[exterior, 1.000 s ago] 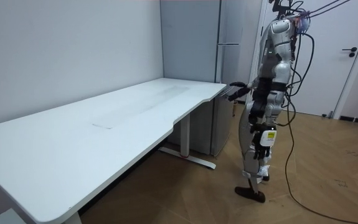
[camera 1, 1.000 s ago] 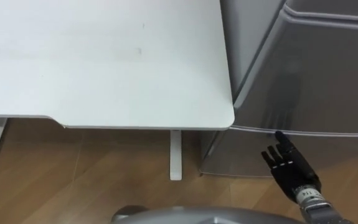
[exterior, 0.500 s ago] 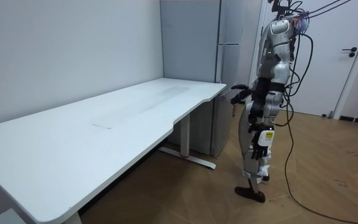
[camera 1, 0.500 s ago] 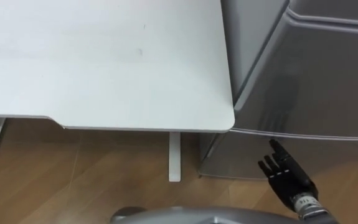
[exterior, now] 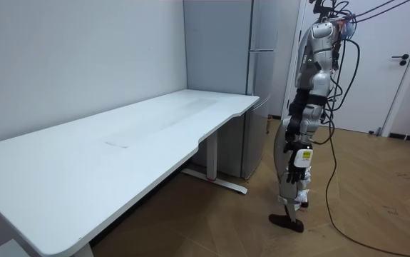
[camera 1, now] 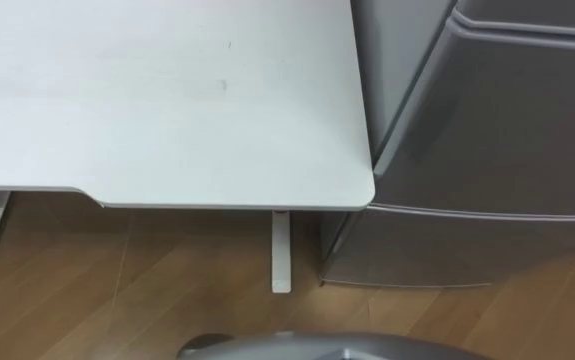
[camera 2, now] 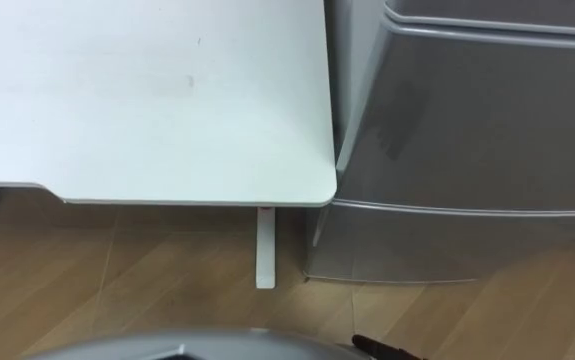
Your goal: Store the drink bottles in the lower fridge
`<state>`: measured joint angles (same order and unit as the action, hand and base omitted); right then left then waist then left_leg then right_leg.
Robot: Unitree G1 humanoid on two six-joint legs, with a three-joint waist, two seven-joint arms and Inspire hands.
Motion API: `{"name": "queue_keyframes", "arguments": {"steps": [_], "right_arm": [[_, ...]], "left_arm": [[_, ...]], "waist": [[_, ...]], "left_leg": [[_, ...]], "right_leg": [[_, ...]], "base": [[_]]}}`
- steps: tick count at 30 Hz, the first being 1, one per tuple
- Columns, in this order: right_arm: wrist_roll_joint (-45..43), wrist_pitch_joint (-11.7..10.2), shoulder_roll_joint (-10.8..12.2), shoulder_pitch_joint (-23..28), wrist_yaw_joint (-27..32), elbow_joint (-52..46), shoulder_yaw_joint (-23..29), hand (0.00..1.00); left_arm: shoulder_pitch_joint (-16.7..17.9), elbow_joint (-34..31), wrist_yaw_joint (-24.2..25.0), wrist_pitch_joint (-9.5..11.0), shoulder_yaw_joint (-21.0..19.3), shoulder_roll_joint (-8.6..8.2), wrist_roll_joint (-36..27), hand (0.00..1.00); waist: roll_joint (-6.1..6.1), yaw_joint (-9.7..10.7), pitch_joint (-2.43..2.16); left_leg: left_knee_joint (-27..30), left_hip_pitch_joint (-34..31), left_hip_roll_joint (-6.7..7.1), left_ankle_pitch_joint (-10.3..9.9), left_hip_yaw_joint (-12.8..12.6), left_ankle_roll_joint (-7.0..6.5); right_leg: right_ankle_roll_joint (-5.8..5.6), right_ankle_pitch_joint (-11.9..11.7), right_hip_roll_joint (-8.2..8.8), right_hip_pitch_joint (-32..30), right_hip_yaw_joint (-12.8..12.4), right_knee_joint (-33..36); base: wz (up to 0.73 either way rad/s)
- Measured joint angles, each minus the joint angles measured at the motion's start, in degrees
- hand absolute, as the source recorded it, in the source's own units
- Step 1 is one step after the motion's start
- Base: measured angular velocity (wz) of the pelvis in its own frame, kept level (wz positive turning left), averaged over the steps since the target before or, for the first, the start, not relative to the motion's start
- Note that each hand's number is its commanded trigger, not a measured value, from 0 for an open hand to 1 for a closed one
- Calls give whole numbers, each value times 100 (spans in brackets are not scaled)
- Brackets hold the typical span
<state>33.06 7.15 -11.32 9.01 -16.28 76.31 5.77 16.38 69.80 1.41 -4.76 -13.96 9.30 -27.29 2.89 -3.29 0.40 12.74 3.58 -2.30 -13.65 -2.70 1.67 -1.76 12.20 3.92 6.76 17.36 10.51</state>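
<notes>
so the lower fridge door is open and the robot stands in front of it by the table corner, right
No, the lower fridge door is shut, as the left eye view shows. The robot does stand in front of it by the table corner.

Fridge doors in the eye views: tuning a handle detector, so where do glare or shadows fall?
Left eye view: the grey metal fridge has a dull dark patch on its upper door, no bright glare; the white table darkens the wooden floor beneath. Room view: soft, even light.
</notes>
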Motion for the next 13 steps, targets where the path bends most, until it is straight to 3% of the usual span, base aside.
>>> {"name": "queue_keyframes", "arguments": {"steps": [13], "right_arm": [[-458, -2, 24, -95, 288, 45, -49, 0]], "left_arm": [[-84, -4, -82, -126, -49, -89, 296, 0]], "waist": [[18, -19, -3]], "left_leg": [[11, 6, 19, 1, 91, 0]], "right_leg": [[-7, -4, -2, 53, 99, -84]], "base": [[2]]}}
